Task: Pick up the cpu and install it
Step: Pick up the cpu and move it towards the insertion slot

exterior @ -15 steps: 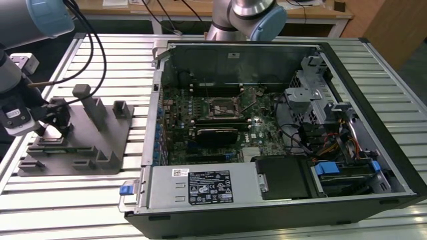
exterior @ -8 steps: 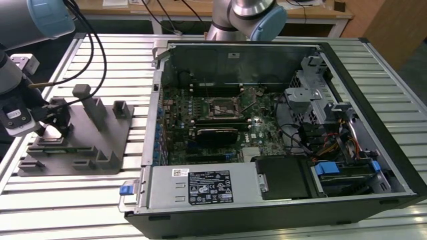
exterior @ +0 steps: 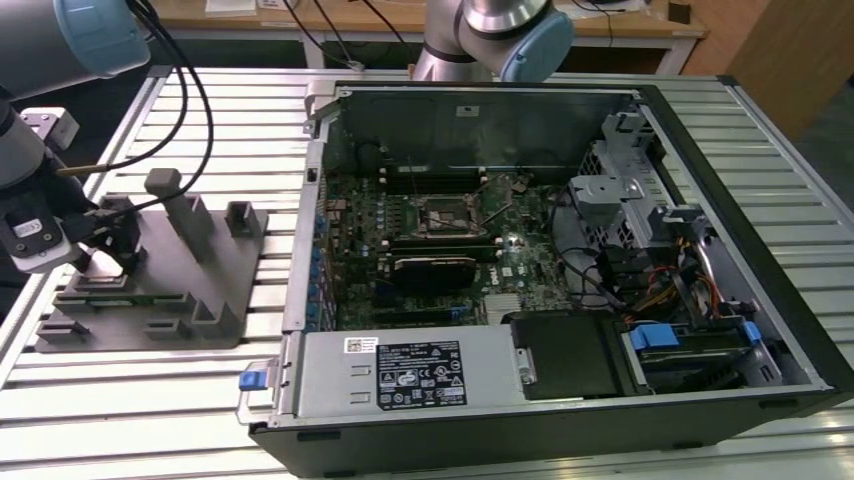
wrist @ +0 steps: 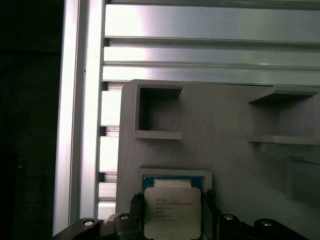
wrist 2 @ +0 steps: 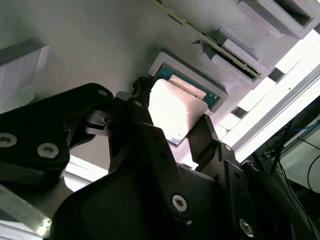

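- One step was in hand as I read it: the pick-up, with the install not yet begun.
- One gripper (wrist 2: 172, 125) hung low over the grey tray (exterior: 220, 285). Its jaws were clenched on the cpu (wrist: 172, 212), one finger against each of two opposite edges in both wrist views.
- One cpu, silvery top up, sat at a shallow pocket (wrist: 175, 173) near the tray's edge. I could not tell whether it had cleared the pocket floor.
- One open computer case (exterior: 507, 115) stood just beside the tray, on the exterior view's right of it. One dark socket (exterior: 445, 215) inside it lay well apart from the tray.
- By my judgement, the next move called for a straight, level lift clear of the pocket's rim, with a firm grip so the thin chip would neither tilt nor slip.
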`<state>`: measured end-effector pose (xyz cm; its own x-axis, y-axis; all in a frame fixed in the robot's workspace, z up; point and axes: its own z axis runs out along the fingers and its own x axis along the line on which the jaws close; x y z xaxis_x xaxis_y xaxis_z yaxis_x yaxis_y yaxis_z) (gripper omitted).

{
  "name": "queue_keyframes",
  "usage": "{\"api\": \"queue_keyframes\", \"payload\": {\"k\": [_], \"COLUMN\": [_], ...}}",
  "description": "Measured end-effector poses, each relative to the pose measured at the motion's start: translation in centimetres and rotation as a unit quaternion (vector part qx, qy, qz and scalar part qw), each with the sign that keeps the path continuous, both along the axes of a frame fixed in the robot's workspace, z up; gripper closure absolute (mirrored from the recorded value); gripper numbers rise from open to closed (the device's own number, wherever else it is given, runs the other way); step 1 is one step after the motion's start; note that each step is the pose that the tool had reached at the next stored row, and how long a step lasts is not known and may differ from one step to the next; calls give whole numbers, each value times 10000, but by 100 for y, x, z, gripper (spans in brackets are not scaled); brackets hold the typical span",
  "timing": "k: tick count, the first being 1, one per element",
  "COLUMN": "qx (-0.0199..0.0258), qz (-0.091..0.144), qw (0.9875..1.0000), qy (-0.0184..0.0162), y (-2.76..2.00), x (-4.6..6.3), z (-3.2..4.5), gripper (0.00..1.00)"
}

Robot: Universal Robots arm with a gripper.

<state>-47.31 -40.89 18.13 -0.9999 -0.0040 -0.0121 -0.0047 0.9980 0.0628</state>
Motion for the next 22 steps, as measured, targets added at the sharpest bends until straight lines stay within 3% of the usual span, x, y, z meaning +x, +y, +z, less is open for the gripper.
{"api": "queue_keyframes", "payload": {"k": [4,22], "qx": [1,0], "qz": [0,0], "qw": [10000,10000], "qy": [-1,-3], "y": [0,0], "x": [0,2], "z": [36,557], "gripper": [45,45]}}
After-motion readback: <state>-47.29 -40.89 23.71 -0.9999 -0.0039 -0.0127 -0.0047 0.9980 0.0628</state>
